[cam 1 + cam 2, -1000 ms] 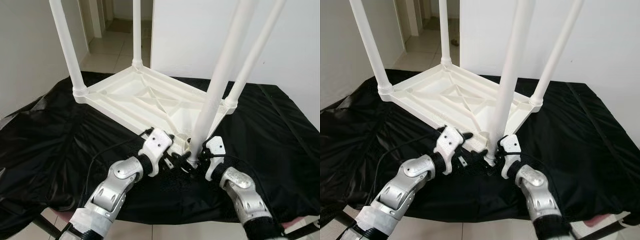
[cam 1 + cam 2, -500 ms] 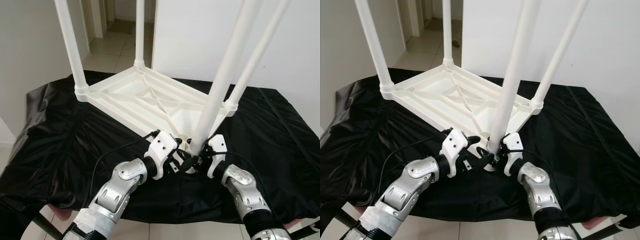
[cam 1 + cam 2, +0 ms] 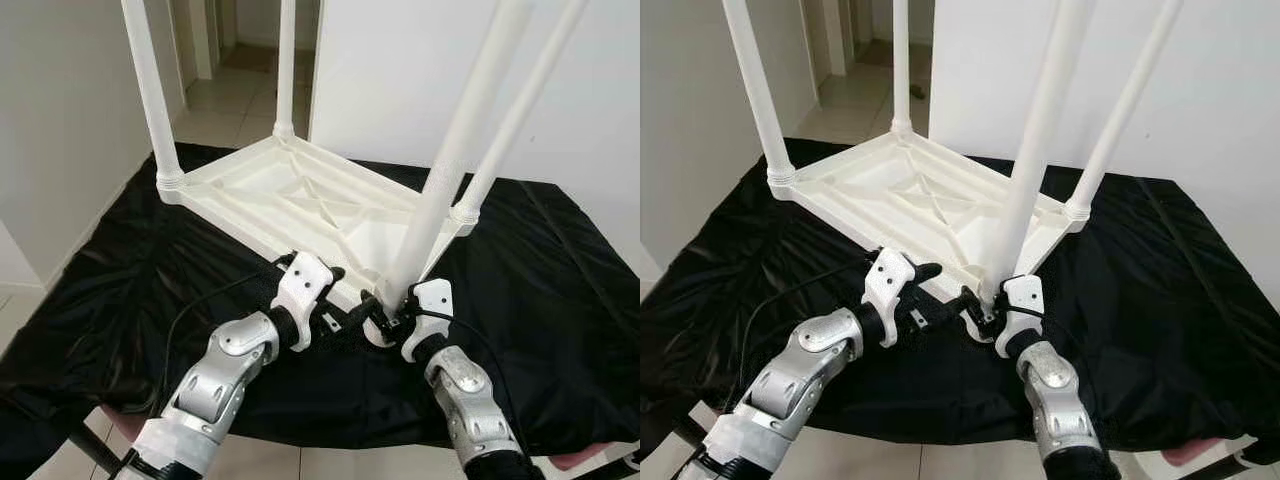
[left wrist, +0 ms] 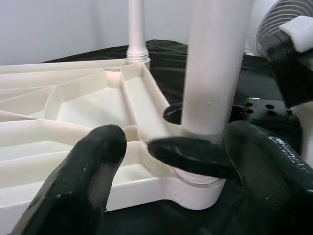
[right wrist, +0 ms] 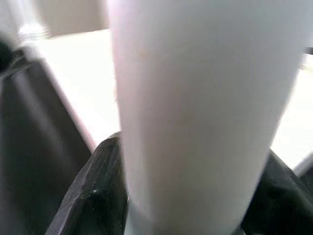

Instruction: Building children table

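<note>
Nearest the camera, both silver arms reach forward to the near corner of the upturned white table top (image 3: 300, 200). Right gripper (image 3: 385, 318) is clamped around the base of the near leg (image 3: 450, 160); in the right wrist view its black fingers (image 5: 100, 191) sit on either side of the white tube. Left gripper (image 4: 166, 161) is spread wide, grasping nothing, its fingers (image 4: 85, 181) straddling the same corner, one beside the socket collar, one over the ribbed underside. The near leg stands in its corner socket, long axis rising up and leaning slightly to the robot's right. The table top lies upside down on a black cloth (image 3: 120, 290), ribbed underside facing up, long side running from near right to far left. Three more legs (image 3: 150, 90) stand upright from the other corners, feet pointing up. Beyond: white wall (image 3: 400, 70) and a tiled hallway floor (image 3: 235, 95).
</note>
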